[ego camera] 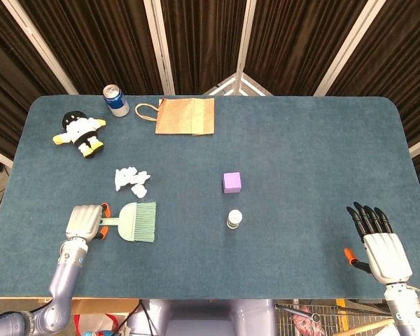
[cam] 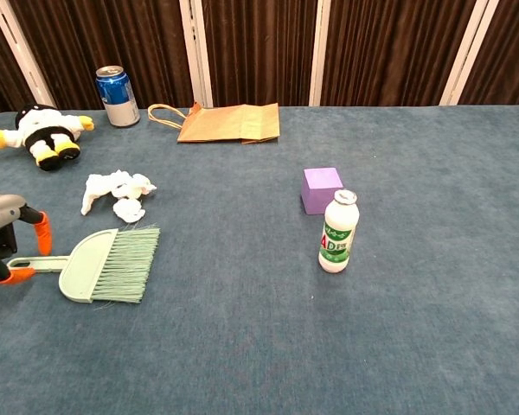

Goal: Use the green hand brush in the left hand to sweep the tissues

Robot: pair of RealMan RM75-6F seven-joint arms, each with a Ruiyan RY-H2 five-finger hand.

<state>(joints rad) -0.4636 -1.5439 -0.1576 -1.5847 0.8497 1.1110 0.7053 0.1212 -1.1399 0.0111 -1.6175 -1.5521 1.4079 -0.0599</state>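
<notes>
- A table (ego camera: 301,140) covered in dark blue-green felt stands before dark brown curtains (ego camera: 203,42) with pale upright strips between them.
- The green hand brush (ego camera: 131,222) lies flat near the front left corner of the table, its bristles pointing toward the right edge and its thin handle toward the left edge; in the chest view the brush (cam: 99,264) sits just below the tissues.
- The tissues (ego camera: 131,179), a small heap of crumpled white pieces, lie just behind the brush, toward the back edge, not touching it; in the chest view the tissues (cam: 117,194) show as two or three lumps.
- The left hand (ego camera: 84,222) is at the end of the brush handle; the chest view shows the left hand (cam: 7,235) with orange-tipped fingers (cam: 41,234) spread on either side of the handle, not closed on it.
- The right hand (ego camera: 378,241) lies near the front right corner, flat, fingers stretched out and apart, holding nothing.
- A small white bottle (cam: 338,232) with a green label stands upright near the middle of the table, with a purple cube (cam: 321,189) just behind it.
- Along the back edge: a blue can (ego camera: 115,100) near the back left corner, and a flat brown paper bag (ego camera: 184,115) to its right.
- A black, white and yellow plush toy (ego camera: 80,133) lies near the left edge, in front of the can.
</notes>
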